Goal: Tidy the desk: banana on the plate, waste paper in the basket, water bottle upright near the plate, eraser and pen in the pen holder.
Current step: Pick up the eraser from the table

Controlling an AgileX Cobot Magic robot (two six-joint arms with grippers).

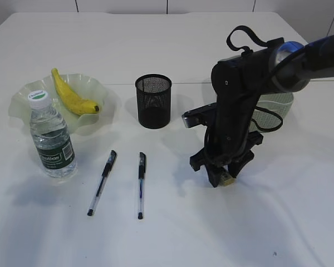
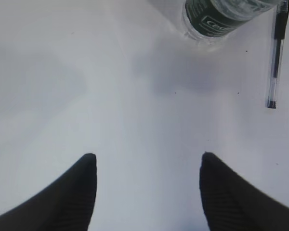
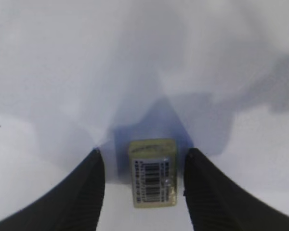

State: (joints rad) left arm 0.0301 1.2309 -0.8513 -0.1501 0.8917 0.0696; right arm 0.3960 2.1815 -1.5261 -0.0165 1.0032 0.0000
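We see the right gripper [image 1: 224,177] lowered to the white table [image 1: 172,233], its jaws standing on either side of the eraser [image 3: 153,172]. In the right wrist view the eraser lies flat on the table between the two fingers [image 3: 86,192], barcode label up, with a narrow gap showing on each side, so the jaws are spread and not yet pressing on it. In the exterior view only a pale corner of the eraser [image 1: 228,179] shows under the fingertips.

Behind the right arm sits the pale green basket [image 1: 278,108], mostly hidden by the arm. The black mesh pen holder [image 1: 153,101] stands upright to the left of the arm, with bare table between it and the eraser.

Two pens lie on the table in front of the holder: the left pen [image 1: 102,182] slanted, the right pen [image 1: 141,184] nearly straight. The water bottle [image 1: 51,137] stands upright just in front of the plate [image 1: 22,100], and the banana [image 1: 72,95] lies on the plate.

The left gripper [image 2: 149,192] hangs over bare table with its jaws apart and holding nothing; the bottle's base [image 2: 221,19] and one pen [image 2: 275,57] lie ahead of it.
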